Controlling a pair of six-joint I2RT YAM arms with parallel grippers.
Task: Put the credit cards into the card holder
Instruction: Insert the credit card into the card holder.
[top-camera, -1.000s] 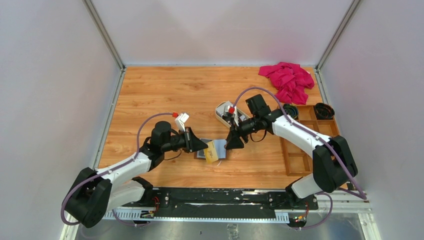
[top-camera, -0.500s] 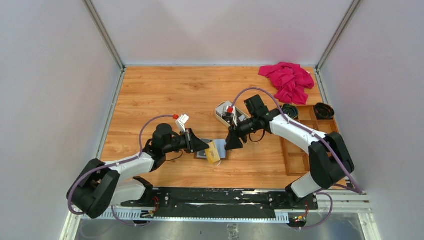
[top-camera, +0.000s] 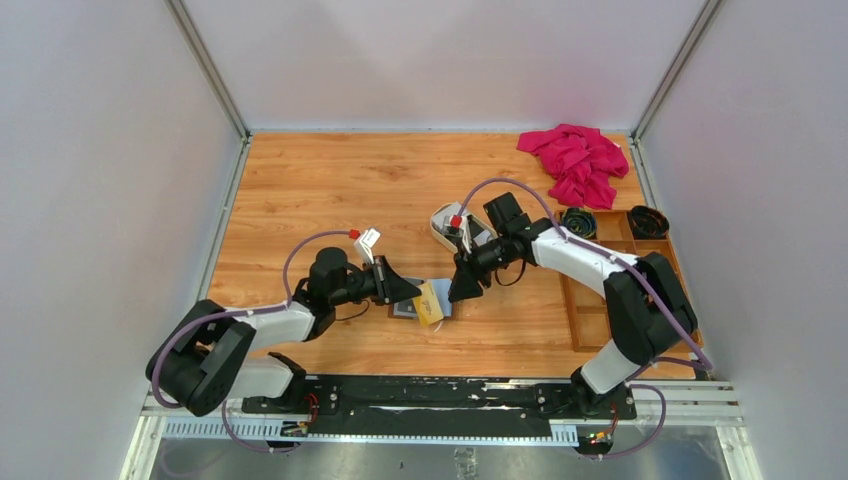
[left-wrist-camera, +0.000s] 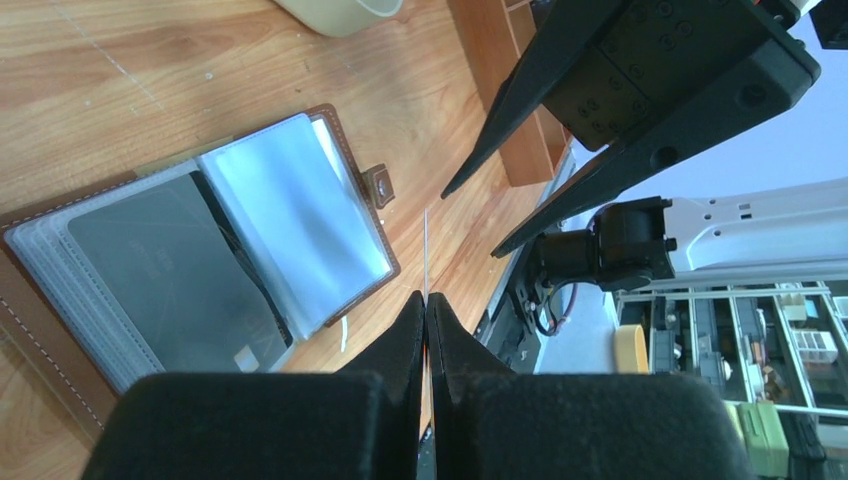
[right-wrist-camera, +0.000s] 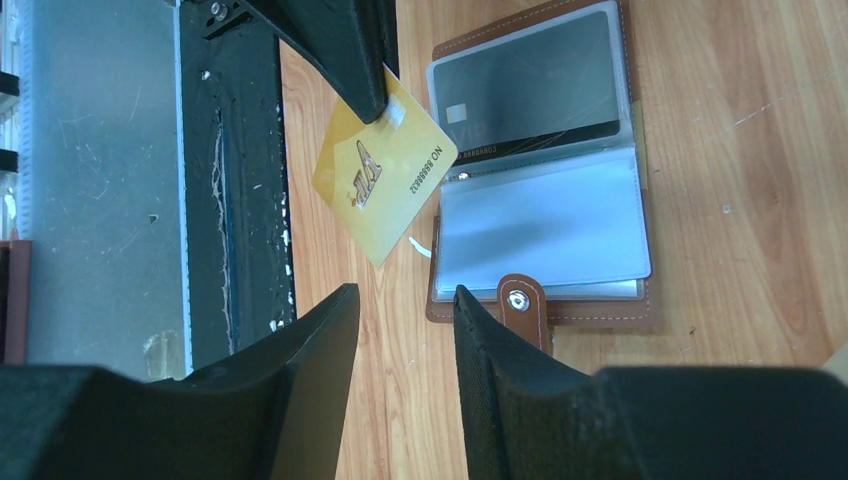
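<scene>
Grey-walled wooden table (top-camera: 330, 190) (card holder (right-wrist-camera: 545, 215) lying open): left gripper (left-wrist-camera: 427, 300) pinches a gold card (right-wrist-camera: 385, 175), right gripper (right-wrist-camera: 405, 295) spread.

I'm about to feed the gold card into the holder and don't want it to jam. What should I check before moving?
1. Grip on the gold card: ok. The left gripper is shut on one corner.
2. Card holder lying open on the table: ok.
3. Free sleeve: ok. The clear sleeve by the snap tab looks empty. A dark card fills the other.
4. Card squared to the sleeve: not ok. It hangs skewed, off the holder's edge.
5. Holder braced: not ok. The right gripper is open and grips nothing.
6. Which edge the sleeve opens on: cannot tell.
</scene>
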